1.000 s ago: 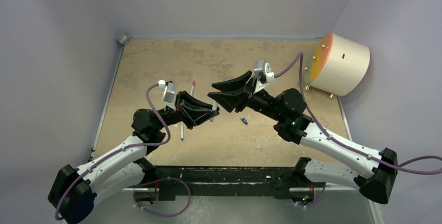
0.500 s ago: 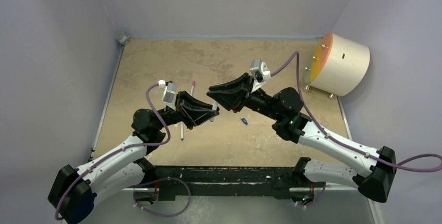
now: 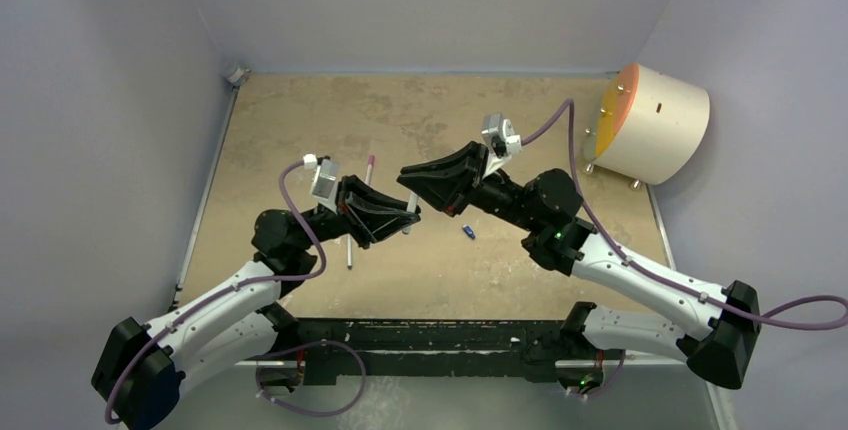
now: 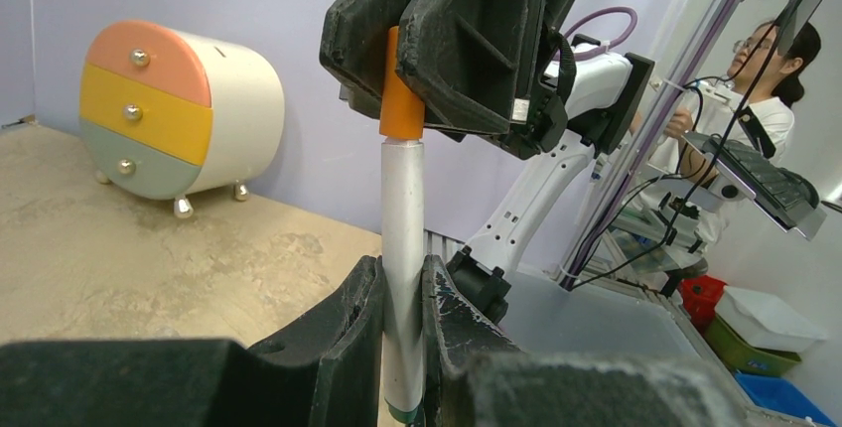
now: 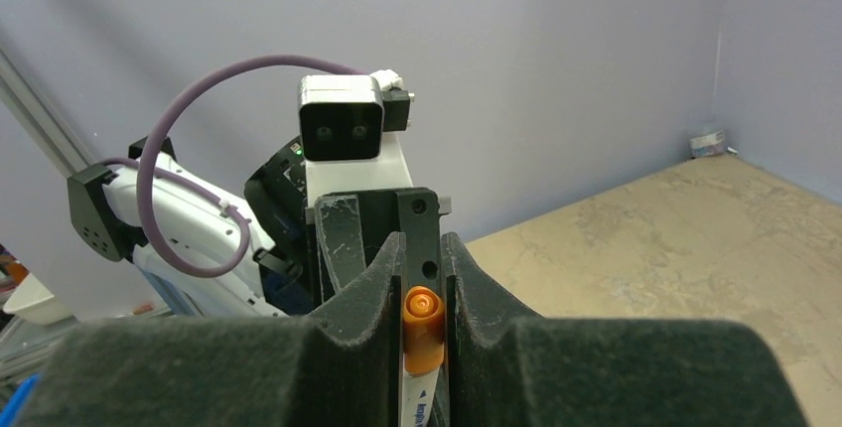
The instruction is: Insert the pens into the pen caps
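- Left wrist: left tool clamps a pen; orange cap sits on its far end.
- Right tool pinches that cap.
- Both meet above the table, well apart from its edges.

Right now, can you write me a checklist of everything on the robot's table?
surface: table, tan and mottled
job's things: pen upright with orange cap on its top; blue cap loose; pink-ended pen and another pen lying by the left arm
clutter: small clear container in the back left corner
grippers: left gripper shut on the pen; right gripper shut on the orange cap
cables: purple cables looping off both wrists
surroundings: round drawer chest far right; person beyond the table
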You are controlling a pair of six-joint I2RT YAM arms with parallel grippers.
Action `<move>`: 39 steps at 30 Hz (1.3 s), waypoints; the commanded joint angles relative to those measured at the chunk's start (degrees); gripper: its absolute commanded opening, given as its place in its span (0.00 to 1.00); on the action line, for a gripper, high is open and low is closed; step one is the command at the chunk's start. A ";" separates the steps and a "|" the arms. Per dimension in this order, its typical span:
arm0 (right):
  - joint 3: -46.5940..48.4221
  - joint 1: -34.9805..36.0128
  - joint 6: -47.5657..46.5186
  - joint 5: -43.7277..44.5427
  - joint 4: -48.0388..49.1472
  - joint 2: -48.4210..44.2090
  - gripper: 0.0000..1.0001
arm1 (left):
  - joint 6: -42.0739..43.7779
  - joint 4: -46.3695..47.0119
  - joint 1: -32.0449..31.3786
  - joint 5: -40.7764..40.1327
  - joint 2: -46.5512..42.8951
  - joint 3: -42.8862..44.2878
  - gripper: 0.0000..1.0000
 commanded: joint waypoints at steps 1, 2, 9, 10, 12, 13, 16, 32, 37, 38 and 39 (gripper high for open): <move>-1.21 -0.41 1.67 0.18 3.36 -1.61 0.00 | -1.06 5.32 -0.05 0.03 0.10 3.04 0.00; -1.47 -0.44 2.03 -0.17 3.49 -1.79 0.00 | -1.30 6.10 -0.09 0.27 0.74 3.60 0.00; -3.89 -0.45 5.24 -2.96 5.86 -2.91 0.00 | -1.23 8.85 -0.06 0.62 3.71 6.20 0.00; -4.44 -0.45 5.87 -3.65 6.57 -2.92 0.00 | -1.13 9.03 -0.10 0.51 3.91 6.54 0.00; -5.92 -0.52 7.08 -4.56 8.00 -2.97 0.00 | -0.62 9.01 -0.10 -0.32 3.85 7.22 0.00; -6.55 -0.50 7.44 -4.84 8.49 -2.84 0.00 | -0.30 8.78 -0.06 -0.88 3.61 7.53 0.00; -8.17 -0.45 8.23 -5.78 9.79 -2.13 0.00 | 0.81 7.56 -0.10 -1.40 3.63 9.17 0.00; -17.16 -0.46 5.83 -14.44 12.11 -1.92 0.00 | 4.20 3.95 0.05 -3.75 4.84 14.28 0.00; -18.06 -0.46 3.76 -18.44 10.12 -0.59 0.00 | 4.15 4.01 -0.01 -3.99 5.15 14.99 0.00; -18.09 -0.45 3.40 -19.17 9.80 -0.36 0.00 | 4.24 3.78 0.00 -4.05 5.16 15.18 0.00; -18.13 -0.45 3.19 -19.71 9.42 -0.15 0.00 | 4.35 3.58 0.00 -4.21 5.05 15.40 0.00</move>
